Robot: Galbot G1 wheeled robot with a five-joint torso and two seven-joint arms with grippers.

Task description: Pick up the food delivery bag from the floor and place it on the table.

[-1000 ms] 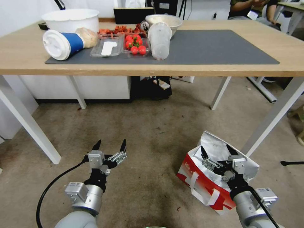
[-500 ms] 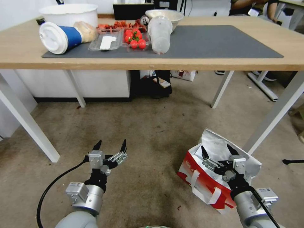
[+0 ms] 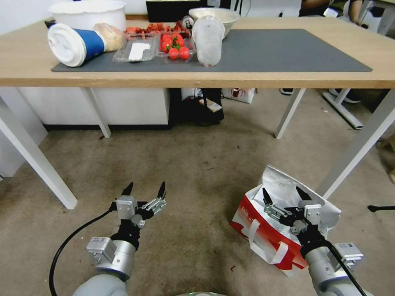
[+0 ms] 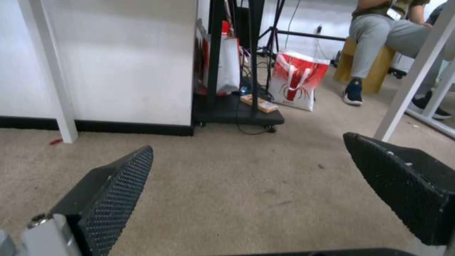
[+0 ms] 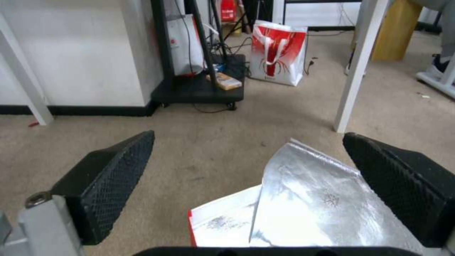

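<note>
While the food delivery bag (image 3: 267,230) sits on the floor (image 3: 197,172) near the table's front right leg, I see its red side with white strap handles facing me and its silver foil flap (image 5: 312,202) standing open at the top. My right gripper (image 3: 286,194) hangs directly over that open mouth, fingers spread wide with nothing between them; from the right wrist camera the two black ribbed pads (image 5: 113,174) frame the foil flap without touching it. My left gripper (image 3: 144,189) is held low over bare carpet, well apart from the bag, and it too is spread wide and empty.

The table (image 3: 24,61) stands beyond the bag, light wood on white legs, with a dark grey mat (image 3: 288,49) across it. On the mat's left part I can make out a blue paper cup with a white lid (image 3: 74,43) lying on its side, a clear tray of cherry tomatoes (image 3: 176,47), a clear plastic cup (image 3: 207,41) and a white bowl (image 3: 86,14) behind. Under the table, farther back, a second red-and-white bag (image 5: 277,53) stands beside a black cart (image 5: 199,89).
</note>
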